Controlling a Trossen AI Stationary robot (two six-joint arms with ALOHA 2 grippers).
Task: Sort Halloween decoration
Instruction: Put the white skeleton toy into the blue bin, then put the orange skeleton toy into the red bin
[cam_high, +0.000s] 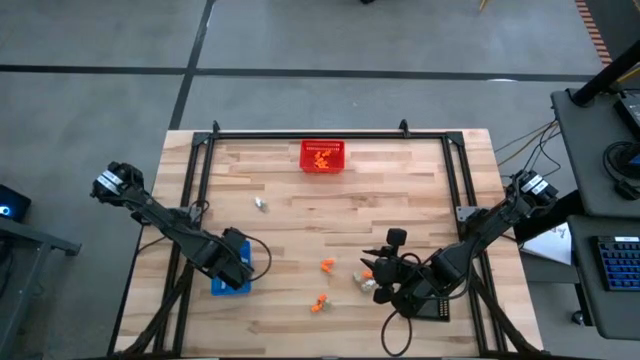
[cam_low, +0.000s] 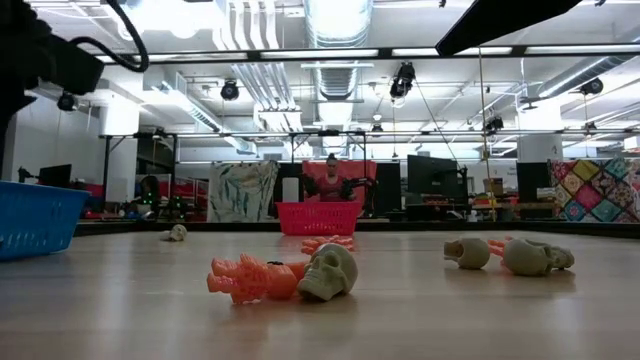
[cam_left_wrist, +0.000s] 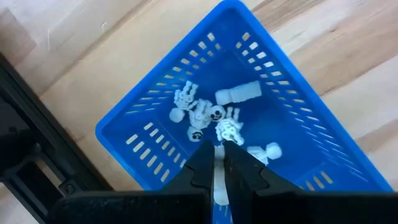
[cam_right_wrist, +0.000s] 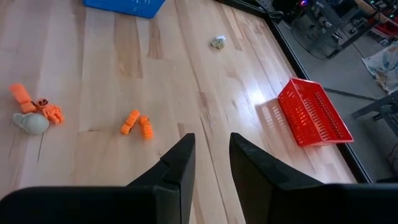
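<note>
Your pale plank wooden bench (cam_high: 300, 240) carried a slotted blue plastic tray (cam_left_wrist: 292, 93) holding white skeleton trinkets (cam_left_wrist: 205, 118). Orange figures (cam_right_wrist: 137, 123) and grey-beige skulls (cam_low: 328, 272) lay loose mid-bench. The left pincer (cam_left_wrist: 217, 163) hung shut over the tray; the right pincer (cam_right_wrist: 211, 152) hovered part-open, empty.

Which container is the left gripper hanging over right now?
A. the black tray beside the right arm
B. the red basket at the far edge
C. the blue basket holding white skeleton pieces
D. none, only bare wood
C: in the left wrist view the left gripper, fingers shut, points down into the blue basket that holds the white skeleton pieces, while the red basket sits well away at the table's far edge.
</note>
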